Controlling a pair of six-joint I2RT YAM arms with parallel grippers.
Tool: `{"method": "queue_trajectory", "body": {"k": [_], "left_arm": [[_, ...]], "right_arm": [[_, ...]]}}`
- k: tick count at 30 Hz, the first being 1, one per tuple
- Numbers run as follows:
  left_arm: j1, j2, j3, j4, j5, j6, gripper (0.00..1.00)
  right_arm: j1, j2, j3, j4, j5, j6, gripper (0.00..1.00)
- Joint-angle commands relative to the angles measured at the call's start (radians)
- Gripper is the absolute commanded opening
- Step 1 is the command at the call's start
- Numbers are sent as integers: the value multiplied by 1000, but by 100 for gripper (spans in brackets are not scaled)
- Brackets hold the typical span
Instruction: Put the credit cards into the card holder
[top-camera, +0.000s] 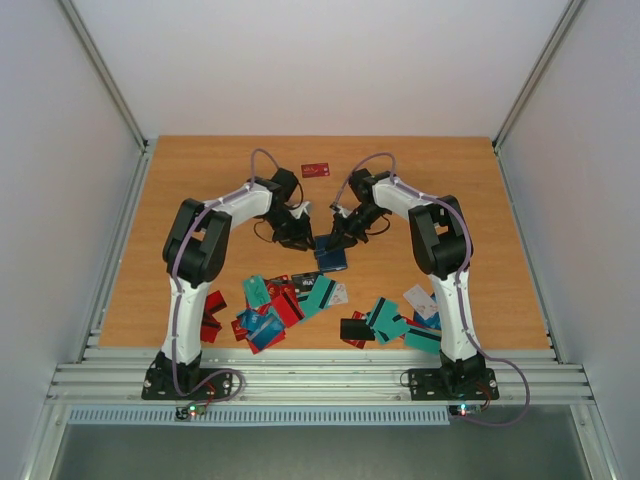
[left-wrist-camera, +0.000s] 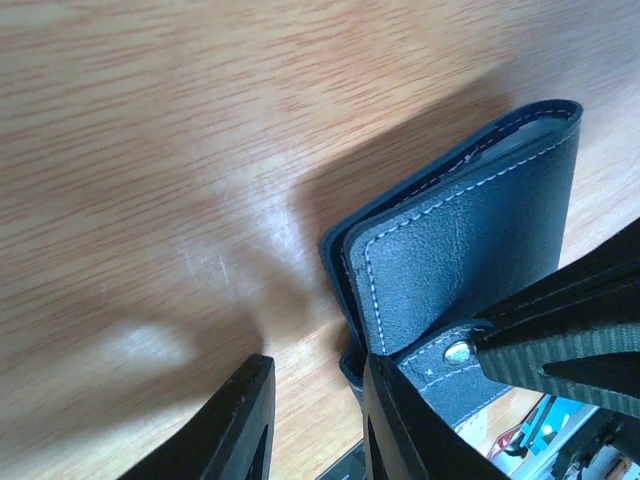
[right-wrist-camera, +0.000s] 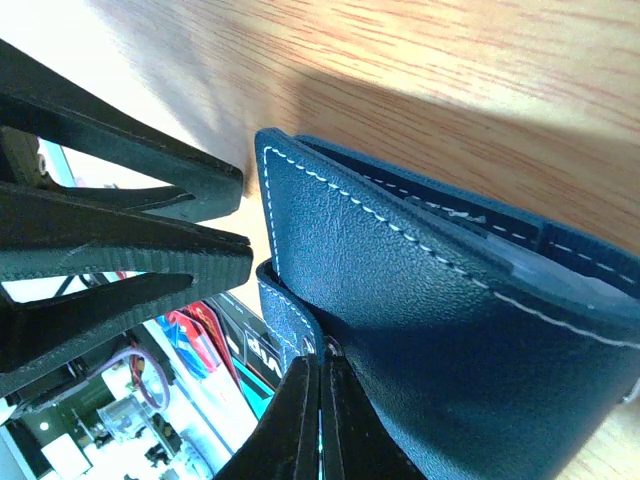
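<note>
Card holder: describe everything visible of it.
The card holder is a dark navy folding case of grained, leather-like material, with pale stitching along its edges and a silver snap on a small tab. Folded nearly shut, a grey-blue pocket showing inside, it is tilted up over the table. The right gripper is shut on the tab; the left gripper stands open at its corner.

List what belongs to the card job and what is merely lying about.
Job:
- card holder, pinched by the right gripper
- left gripper, open beside it
- cards, heaped near the arm bases
- red card, alone at the far side

Not the job:
- table
- rail
</note>
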Motion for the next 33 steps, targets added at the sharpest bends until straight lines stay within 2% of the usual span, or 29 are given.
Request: {"method": "queue_trajectory", "body": {"k": [1,8,18,23,27,33], "left_arm": [[-8,-79,6,22,-23,11,28],[-34,-94,-2,41,3,70,35],[-84,-51,4,54,-30,114,39],[-97,-29,17,28,-93,150,34],[-101,-22,21,32,-150,150,27],[-119,8,65,11,-183,146,25]], "right_arm": [[9,45,-5,-10,81,3,1],[9,71,-17,-17,133,2,1],[6,115,-7,-22,148,-4,1],[1,129,-9,-23,130,-5,1],[-4,132,-9,-22,122,-3,1],[-6,137,-9,-20,102,-3,1]]}}
